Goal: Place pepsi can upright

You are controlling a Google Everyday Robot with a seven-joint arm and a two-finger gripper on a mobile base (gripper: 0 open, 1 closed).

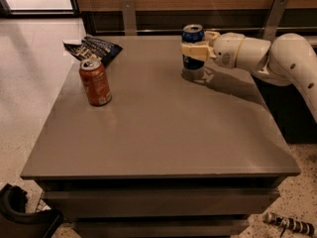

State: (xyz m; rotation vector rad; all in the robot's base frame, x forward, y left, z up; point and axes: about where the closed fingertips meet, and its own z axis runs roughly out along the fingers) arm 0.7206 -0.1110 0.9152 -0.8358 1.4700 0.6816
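The pepsi can point(192, 35) is dark blue with a silver top and stands upright at the far middle of the grey table point(158, 128). Its base is at or just above the tabletop; I cannot tell whether it touches. My gripper point(195, 49) comes in from the right on a white arm point(267, 53) and is shut on the pepsi can, with its cream fingers point(194, 49) around the can's middle.
An orange-red can point(95, 82) stands upright on the left of the table. A dark snack bag point(92, 47) lies at the far left corner. A wooden wall with metal brackets runs behind the table. A black object point(22, 214) sits on the floor at lower left.
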